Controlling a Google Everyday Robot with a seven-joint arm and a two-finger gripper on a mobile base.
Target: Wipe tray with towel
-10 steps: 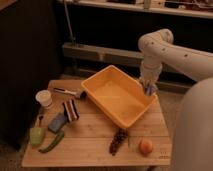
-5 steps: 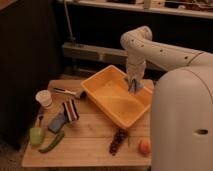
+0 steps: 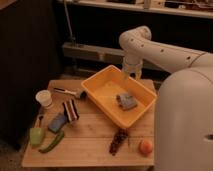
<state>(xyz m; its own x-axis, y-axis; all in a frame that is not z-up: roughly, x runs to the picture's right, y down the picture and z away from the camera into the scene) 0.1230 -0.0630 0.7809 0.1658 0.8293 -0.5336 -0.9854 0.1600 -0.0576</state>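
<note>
The yellow-orange tray sits on the wooden table, turned at an angle. The blue-grey towel lies crumpled on the tray's floor, toward its right side. My gripper hangs from the white arm just above the tray's far right rim. It is a short way above and behind the towel and apart from it.
On the table left of the tray are a white cup, a dark-handled tool, a striped block, a flat blue pad and green vegetables. A dark bunch and an orange fruit lie in front.
The gripper carried the towel from the tray's right edge to over its inside. The towel now lies on the tray floor and the gripper is above and apart from it.
</note>
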